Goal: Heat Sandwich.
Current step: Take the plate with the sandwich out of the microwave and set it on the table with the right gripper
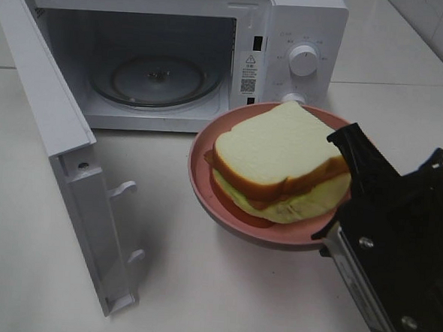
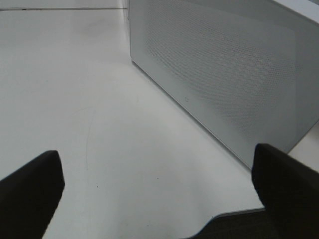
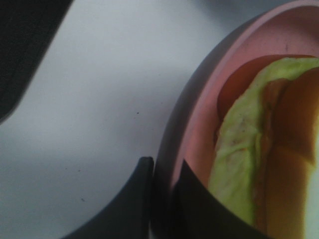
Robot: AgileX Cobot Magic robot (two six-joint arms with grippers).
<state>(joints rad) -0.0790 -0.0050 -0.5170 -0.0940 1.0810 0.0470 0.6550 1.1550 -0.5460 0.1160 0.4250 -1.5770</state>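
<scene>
The sandwich (image 1: 278,158) has white bread, a tan crust and orange and yellow-green filling. It lies on a round pink plate (image 1: 223,207) in front of the open microwave (image 1: 305,36), right of its cavity. My right gripper (image 1: 337,211) comes in from the lower right and is shut on the plate's right rim. In the right wrist view its fingertips (image 3: 144,172) pinch the pink rim (image 3: 199,114), with the sandwich's green layer (image 3: 234,154) just beyond. My left gripper (image 2: 159,179) is open and holds nothing. It hangs over bare table beside the microwave's open door (image 2: 224,74).
The microwave door (image 1: 51,125) swings out to the left and reaches toward the table's front. A glass turntable (image 1: 155,79) sits in the cavity. Two knobs (image 1: 303,60) are on the panel just behind the plate. The table edge (image 2: 224,219) runs close under the left gripper.
</scene>
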